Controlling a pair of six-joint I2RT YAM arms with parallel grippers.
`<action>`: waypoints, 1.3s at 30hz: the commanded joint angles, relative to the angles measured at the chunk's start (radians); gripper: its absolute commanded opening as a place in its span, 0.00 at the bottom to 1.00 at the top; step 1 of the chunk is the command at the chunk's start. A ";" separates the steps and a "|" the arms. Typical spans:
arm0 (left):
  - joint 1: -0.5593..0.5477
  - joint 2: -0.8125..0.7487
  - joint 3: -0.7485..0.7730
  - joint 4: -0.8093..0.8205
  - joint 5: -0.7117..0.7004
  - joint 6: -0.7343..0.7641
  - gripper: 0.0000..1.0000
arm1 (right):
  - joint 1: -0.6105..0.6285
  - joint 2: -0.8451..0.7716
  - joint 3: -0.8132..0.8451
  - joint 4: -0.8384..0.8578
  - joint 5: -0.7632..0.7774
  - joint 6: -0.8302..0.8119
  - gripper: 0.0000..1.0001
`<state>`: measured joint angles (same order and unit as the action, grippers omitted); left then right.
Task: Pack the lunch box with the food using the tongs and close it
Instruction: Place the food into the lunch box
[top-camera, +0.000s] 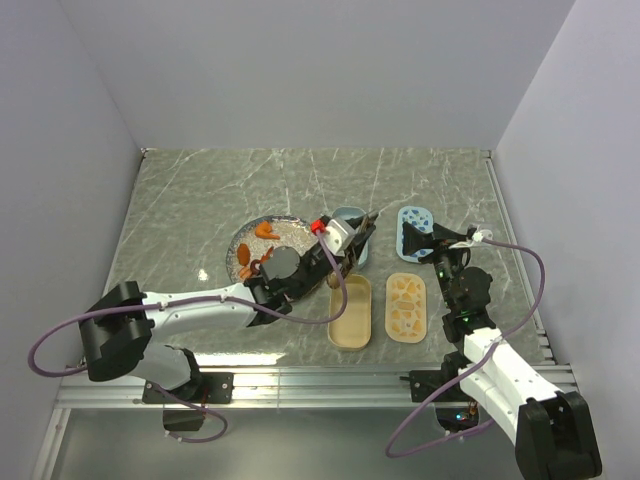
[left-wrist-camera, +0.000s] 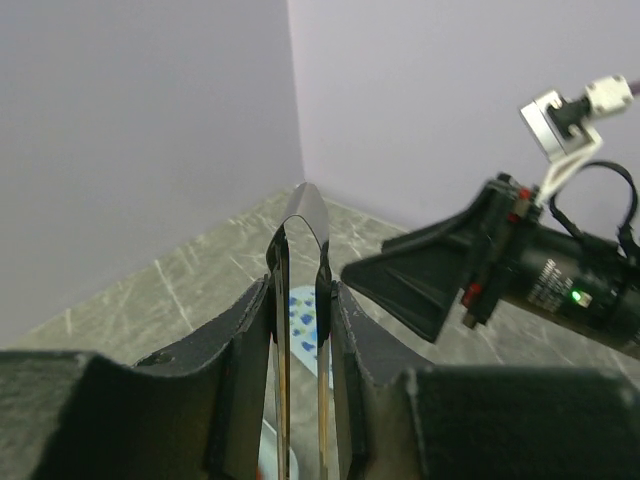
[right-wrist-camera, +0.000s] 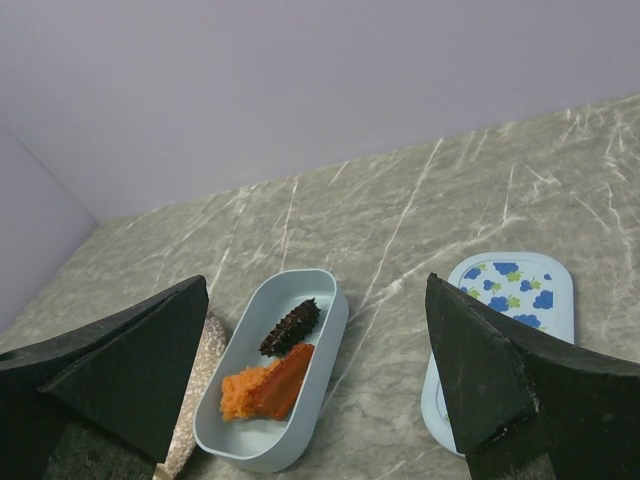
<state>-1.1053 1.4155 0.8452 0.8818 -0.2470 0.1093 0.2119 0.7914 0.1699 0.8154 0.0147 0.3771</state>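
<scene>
The left end effector (left-wrist-camera: 300, 310) is part-closed on the tongs (left-wrist-camera: 303, 215), beside the blue tub (right-wrist-camera: 338, 312), which holds three pieces of food (right-wrist-camera: 268, 385). More waits on the speckled plate (top-camera: 292, 233). The right end effector (right-wrist-camera: 315, 285) gapes wide, empty. Likely risk — the slim tongs twisting in the grip, dropping a chunk onto the desk (top-camera: 200, 200).

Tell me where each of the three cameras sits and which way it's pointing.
Top external: high behind the bases, looking down on the table; left arm and right arm show from above.
Left wrist: on the left arm, facing a wall corner; the left end effector clamps the tongs, the right arm opposite.
Right wrist: looks forward and down through the open right end effector at the blue tub of food.
Shared: right wrist and top views both show the flowered lid.
</scene>
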 joint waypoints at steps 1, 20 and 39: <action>-0.033 -0.024 -0.009 -0.023 0.031 -0.042 0.08 | 0.006 -0.018 0.022 0.047 0.007 -0.003 0.96; -0.077 0.079 0.022 -0.012 0.017 -0.030 0.17 | 0.006 -0.021 0.020 0.044 0.004 -0.003 0.96; -0.084 0.142 0.080 0.009 0.058 -0.014 0.15 | 0.006 -0.021 0.022 0.045 0.005 -0.003 0.96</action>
<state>-1.1797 1.5558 0.8860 0.8284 -0.2092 0.0887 0.2119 0.7784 0.1699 0.8154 0.0151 0.3775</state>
